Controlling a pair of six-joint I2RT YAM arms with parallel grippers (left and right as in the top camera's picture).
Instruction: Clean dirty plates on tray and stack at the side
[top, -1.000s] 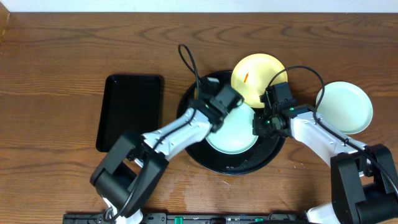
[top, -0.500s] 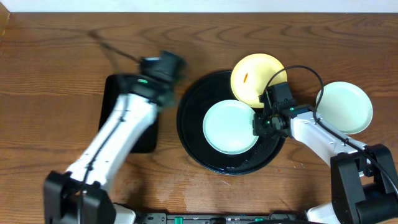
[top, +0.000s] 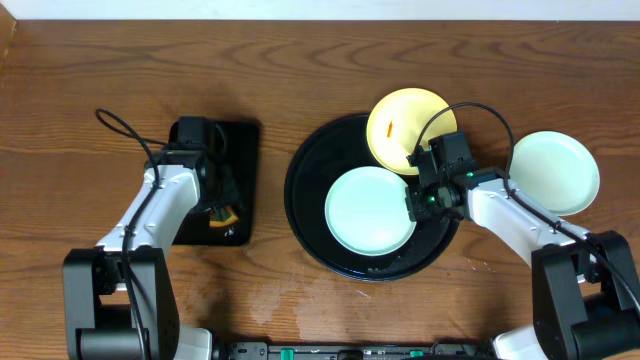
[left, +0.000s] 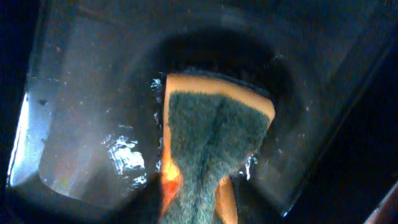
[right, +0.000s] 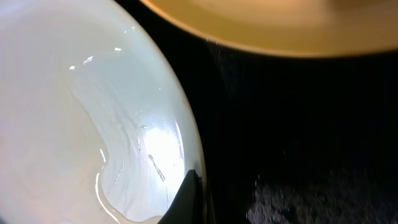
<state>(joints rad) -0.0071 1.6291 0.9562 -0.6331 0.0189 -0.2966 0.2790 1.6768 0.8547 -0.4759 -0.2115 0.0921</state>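
Mint-blue plate lies flat in the round black tray, its surface wet and glossy in the right wrist view. Pale yellow plate, marked with a small orange smear, overlaps the tray's far rim. Second mint-blue plate sits on the counter to the right, apart from the tray. Right gripper is clenched on the first plate's right rim. Left gripper hangs over the rectangular black tray, with an orange-and-green sponge at its tip. Whether it is grasping or has released the sponge cannot be told.
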